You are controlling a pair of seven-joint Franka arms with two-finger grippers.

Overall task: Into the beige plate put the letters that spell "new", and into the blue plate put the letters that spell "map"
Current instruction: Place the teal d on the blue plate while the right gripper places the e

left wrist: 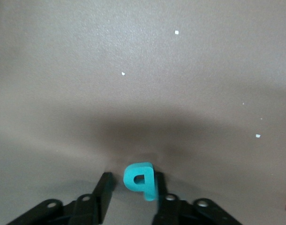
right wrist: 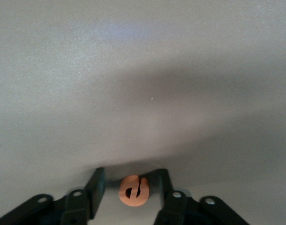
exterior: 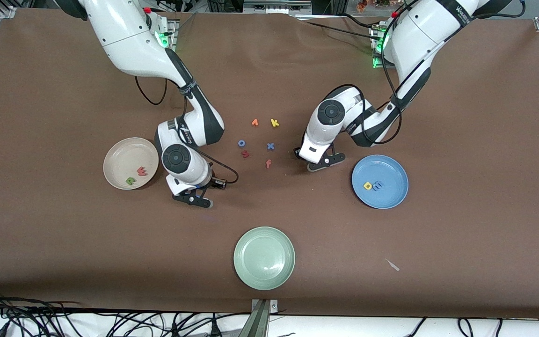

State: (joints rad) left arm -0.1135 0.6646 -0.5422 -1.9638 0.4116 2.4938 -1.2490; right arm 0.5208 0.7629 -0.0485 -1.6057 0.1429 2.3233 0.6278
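Currently the left hand [exterior: 322,164] sits low over the bare tabletop [exterior: 461,117], at about ten o'clock from the blue plate [exterior: 391,164] in the front view. In its wrist view the fingers stand either side of the teal "p" [left wrist: 139,180], one touching it and the other a sliver apart, so the grip is not complete. The right hand [exterior: 195,199] is low over the tabletop at about four o'clock from the beige plate [exterior: 115,157]. Its fingers bracket the orange "e" [right wrist: 132,191] with a thin gap on each side, parted and not clamped. The green "n" [exterior: 131,180] and pinkish-red "w" [exterior: 142,172] lie side by side in the beige plate, toward its five o'clock rim. The yellow "a" [exterior: 368,186] and periwinkle "m" [exterior: 378,185] lie touching in the blue plate. Between the two arms, near the tabletop's centre, are an orange "v" [exterior: 254,122], yellow "k" [exterior: 274,122], blue "o" [exterior: 241,143], blue "x" [exterior: 270,146], a dark red letter [exterior: 245,153] and an orange-red letter [exterior: 268,163]. The pale green plate [exterior: 251,271] sits at six o'clock, holding nothing.
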